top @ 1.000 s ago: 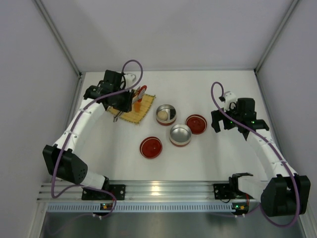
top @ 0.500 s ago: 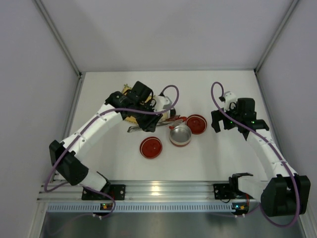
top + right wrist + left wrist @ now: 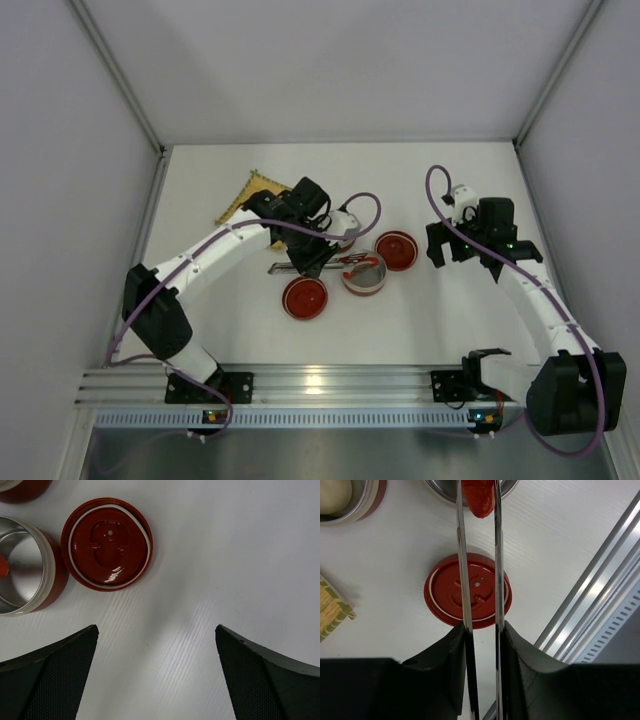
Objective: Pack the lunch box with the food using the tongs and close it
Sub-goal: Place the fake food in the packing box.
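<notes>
Pinching the silver tongs (image 3: 462, 570) between them, the jaws of the left gripper (image 3: 482, 630) are drawn close, one dark finger (image 3: 451, 645) pressed against the outside of each thin arm. The two arms run out nearly parallel from the fingers, and their tips clamp the red food piece (image 3: 477, 499). That piece hangs over the left side of the open steel container (image 3: 436, 485), which stands about the middle of the table (image 3: 420, 320); whether it touches the metal I cannot tell.

Under the tongs' arms, toward the near edge, a red lid (image 3: 445, 592) lies with its inner side up. A second container (image 3: 368, 500) sits just beyond the first, toward the far edge, with the white round piece (image 3: 332, 494) inside it. The yellow mat (image 3: 250, 193) lies near the far left corner.

On the other side, the right gripper (image 3: 155, 630) hovers with its jaws spread wide and nothing between them. It is near the right edge, above bare table, and a second red lid (image 3: 107, 545) lies inner side up just right of the open container.
</notes>
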`<state>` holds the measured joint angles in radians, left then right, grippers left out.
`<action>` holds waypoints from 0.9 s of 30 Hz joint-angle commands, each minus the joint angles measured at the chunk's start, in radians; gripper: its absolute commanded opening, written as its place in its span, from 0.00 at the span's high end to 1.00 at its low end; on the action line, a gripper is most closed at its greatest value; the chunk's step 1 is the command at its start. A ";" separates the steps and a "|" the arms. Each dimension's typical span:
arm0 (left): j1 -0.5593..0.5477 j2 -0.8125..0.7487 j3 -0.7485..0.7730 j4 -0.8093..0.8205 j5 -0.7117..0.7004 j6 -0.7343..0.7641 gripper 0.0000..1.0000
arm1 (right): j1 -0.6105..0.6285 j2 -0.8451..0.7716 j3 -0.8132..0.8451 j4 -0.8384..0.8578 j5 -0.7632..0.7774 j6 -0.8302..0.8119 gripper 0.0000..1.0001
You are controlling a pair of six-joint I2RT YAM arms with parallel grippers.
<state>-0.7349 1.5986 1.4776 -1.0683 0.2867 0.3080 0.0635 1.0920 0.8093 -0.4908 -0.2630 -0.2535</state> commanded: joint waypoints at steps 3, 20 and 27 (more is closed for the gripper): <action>-0.008 0.029 -0.002 0.071 -0.024 -0.010 1.00 | 0.002 0.003 0.019 -0.014 0.001 -0.006 0.01; -0.049 0.081 -0.017 0.145 -0.132 -0.012 1.00 | 0.001 0.003 0.016 -0.011 0.002 -0.009 0.00; -0.054 0.093 -0.022 0.177 -0.193 -0.021 0.97 | 0.001 0.002 0.014 -0.012 0.005 -0.012 0.00</action>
<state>-0.7837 1.7004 1.4559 -0.9611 0.1349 0.2974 0.0635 1.0954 0.8093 -0.4911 -0.2626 -0.2543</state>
